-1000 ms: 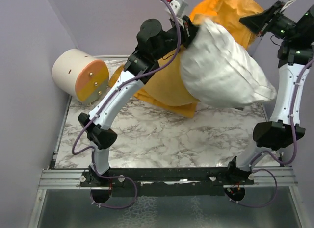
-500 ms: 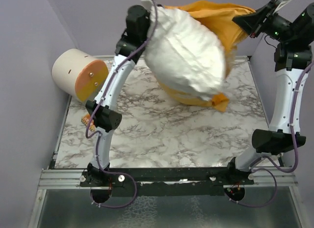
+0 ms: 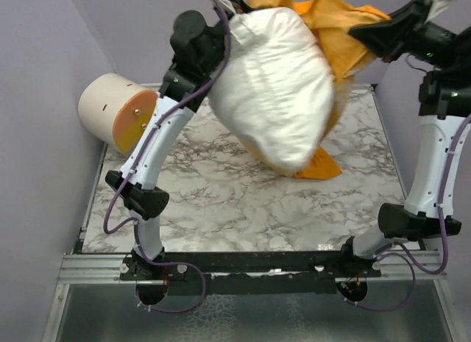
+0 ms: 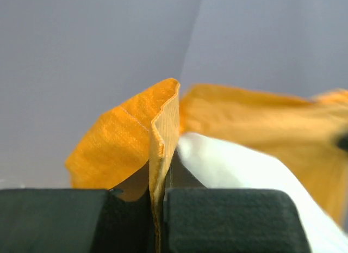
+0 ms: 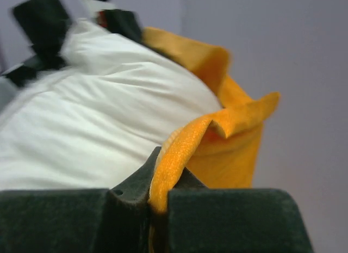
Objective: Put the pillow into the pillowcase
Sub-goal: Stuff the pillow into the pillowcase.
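marble table [image 3: 221, 202] below — left gripper [image 4: 158, 208], right gripper [image 5: 157, 207] pinch pillowcase [image 3: 346, 26]; pillow [image 3: 272, 84] touching.

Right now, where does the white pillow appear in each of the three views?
Top external: the pillow hangs in the upper centre, above the marble table.
Left wrist: pillow at lower right, beside the pinched orange edge.
Right wrist: pillow fills the left and centre.
Shared landmark: the orange pillowcase, next to the pillow in every view and pinched between the fingers in both wrist views.
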### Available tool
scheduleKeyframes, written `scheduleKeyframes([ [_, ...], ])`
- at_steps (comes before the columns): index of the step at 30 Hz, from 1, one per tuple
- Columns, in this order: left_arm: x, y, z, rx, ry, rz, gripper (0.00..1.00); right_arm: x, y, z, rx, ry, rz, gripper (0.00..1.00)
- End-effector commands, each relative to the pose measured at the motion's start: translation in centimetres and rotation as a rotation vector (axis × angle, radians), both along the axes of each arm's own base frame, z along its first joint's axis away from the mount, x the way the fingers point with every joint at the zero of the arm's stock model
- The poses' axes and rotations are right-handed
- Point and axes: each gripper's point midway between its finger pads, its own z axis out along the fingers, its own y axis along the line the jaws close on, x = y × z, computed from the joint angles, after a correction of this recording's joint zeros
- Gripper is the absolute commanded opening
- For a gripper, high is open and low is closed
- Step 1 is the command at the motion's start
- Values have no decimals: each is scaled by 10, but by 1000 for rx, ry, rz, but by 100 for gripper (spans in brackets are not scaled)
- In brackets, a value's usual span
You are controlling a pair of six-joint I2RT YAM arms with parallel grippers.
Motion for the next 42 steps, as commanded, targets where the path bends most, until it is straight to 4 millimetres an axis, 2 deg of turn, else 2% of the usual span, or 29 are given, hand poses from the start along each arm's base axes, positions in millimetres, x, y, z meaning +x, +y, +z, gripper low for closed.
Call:
scheduleKeyframes([
  [1,-93,-3,64,-93,-244,-16,0,51,-80,-8,62,44,-166,0],
  [3,-57,41,63,-146,-186,23,0,30,-57,-17,37,46,-75,0],
  [4,-48,48,62,-158,-172,3,0,17,-48,-16,26,33,-47,0],
  [6,-41,44,57,-153,-153,-17,0,-2,-41,-15,10,36,-2,0],
  [9,-55,39,61,-176,-170,-78,0,-25,-34,-22,-6,84,96,0],
  [11,-63,45,66,-190,-191,-73,0,-42,-31,-21,-7,88,142,0],
  [14,-93,62,89,-217,-256,-53,0,-67,-23,-9,-8,51,190,0],
  [19,-130,87,122,-260,-357,-16,0,-117,2,16,7,-4,308,0],
  [21,-140,96,133,-281,-391,8,0,-126,5,24,31,-6,322,0],
  [23,-145,102,142,-295,-416,28,0,-118,4,27,59,38,310,0],
  [25,-143,104,149,-300,-427,43,0,-93,3,20,92,116,276,0],
  [27,-134,102,152,-300,-420,57,0,-62,1,3,131,199,235,0],
  [30,-106,96,145,-284,-389,102,0,-10,-5,-31,187,316,119,0],
  [32,-77,85,129,-267,-339,114,0,23,-12,-59,214,364,3,0],
  [35,-25,55,83,-209,-220,77,0,66,-29,-111,213,418,-188,1],
  [39,44,3,-2,-156,-33,-50,0,103,-61,-176,134,401,-433,2],
  [42,72,-33,-48,-143,51,-149,0,118,-87,-220,74,427,-530,6],
])
